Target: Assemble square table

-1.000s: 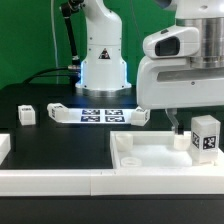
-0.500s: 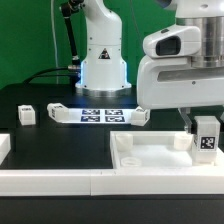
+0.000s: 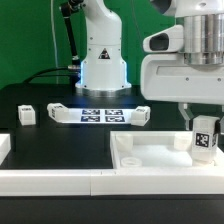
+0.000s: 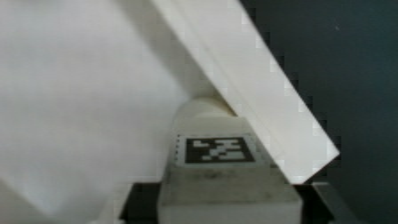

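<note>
Black desk (image 3: 60, 140), green backdrop | fingers (image 3: 187, 119) clamped on leg (image 3: 206, 138), 3 o'clock end of tabletop (image 3: 150, 158), exterior view | risk: leg might twist in that grip or snag the rim

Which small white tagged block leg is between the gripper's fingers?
The gripped leg at the exterior view's right, at the white square tabletop; the other legs lie loose on the black table.

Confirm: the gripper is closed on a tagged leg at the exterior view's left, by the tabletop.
Wrong side. The exterior view shows the gripper closed on the tagged leg at its right, by the tabletop.
</note>
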Tool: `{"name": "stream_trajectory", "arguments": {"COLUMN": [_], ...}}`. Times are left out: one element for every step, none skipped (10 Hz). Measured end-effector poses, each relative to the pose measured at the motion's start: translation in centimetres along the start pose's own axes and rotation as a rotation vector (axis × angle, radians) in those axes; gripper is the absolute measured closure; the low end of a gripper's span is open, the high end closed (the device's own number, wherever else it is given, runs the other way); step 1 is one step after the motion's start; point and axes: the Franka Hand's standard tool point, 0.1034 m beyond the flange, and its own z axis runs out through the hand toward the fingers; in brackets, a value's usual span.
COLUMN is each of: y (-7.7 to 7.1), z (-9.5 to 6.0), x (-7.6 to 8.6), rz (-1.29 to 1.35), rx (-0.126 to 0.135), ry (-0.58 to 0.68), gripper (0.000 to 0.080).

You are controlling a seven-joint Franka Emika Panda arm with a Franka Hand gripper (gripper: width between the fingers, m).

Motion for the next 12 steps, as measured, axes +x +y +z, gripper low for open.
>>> {"name": "stream_trajectory", "arguments": {"y": [-0.14, -0.15, -0.1, 0.0, 0.09, 0.12, 0.08, 0.18, 0.18, -0.11, -0.2, -0.22], "z": [0.03, 0.06, 0.08, 0.07, 0.06, 0.08, 0.11, 0.14, 0.05, -0.09, -0.15, -0.13], "x": [-0.12, -0.08, 0.12, 0.41, 0.52, 0.56, 0.49, 0.35, 0.12, 0.47, 0.57, 0.54], "rz": [0.145, 0.25, 0.41, 0.526, 0.573, 0.648, 0.641, 0.524, 0.367, 0.177, 0.058, 0.04], "rx": [0.001, 0.013, 0.036, 0.052, 0.063, 0.071, 0.071, 0.057, 0.026, 0.031, 0.038, 0.038], "ry": [0.004, -0.002, -0.019, -0.04, -0.057, -0.068, -0.069, -0.069, -0.076, -0.074, -0.075, -0.073], "gripper": [0.0511, 0.0511, 0.0511, 0.0511, 0.0511, 0.0511, 0.0511, 0.0408, 0.0271, 0.0271, 0.0175, 0.0157]}}
